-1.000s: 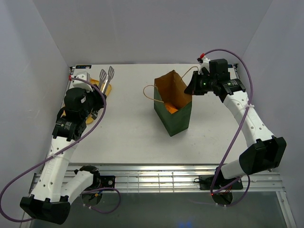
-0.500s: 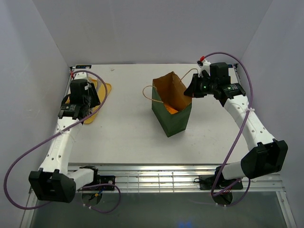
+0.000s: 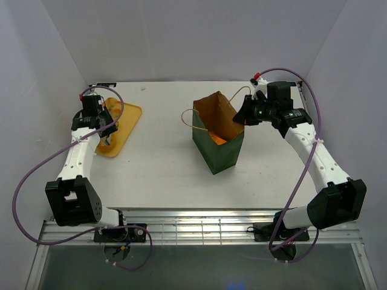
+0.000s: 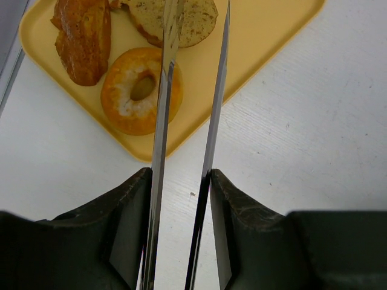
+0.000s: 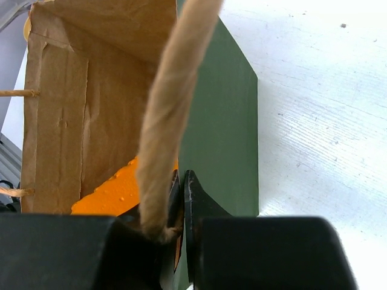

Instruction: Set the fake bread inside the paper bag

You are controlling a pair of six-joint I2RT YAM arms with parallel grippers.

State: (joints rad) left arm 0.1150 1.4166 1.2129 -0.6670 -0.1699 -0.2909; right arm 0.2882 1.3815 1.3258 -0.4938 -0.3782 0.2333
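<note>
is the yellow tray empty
No: in the left wrist view a ring bagel, a brown loaf and another piece lie on the tray.

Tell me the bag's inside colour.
The paper bag is brown inside, clearest in the right wrist view.

The left arm (image 3: 75,158) stretches forward on its own side, and the left gripper (image 4: 181,181) tips downward, its fingers (image 4: 130,223) clamping metal tongs (image 4: 164,90). The right arm (image 3: 317,151) reaches forward and inward; the right gripper (image 5: 183,193) is pinched tight on the paper bag's rim.
</note>
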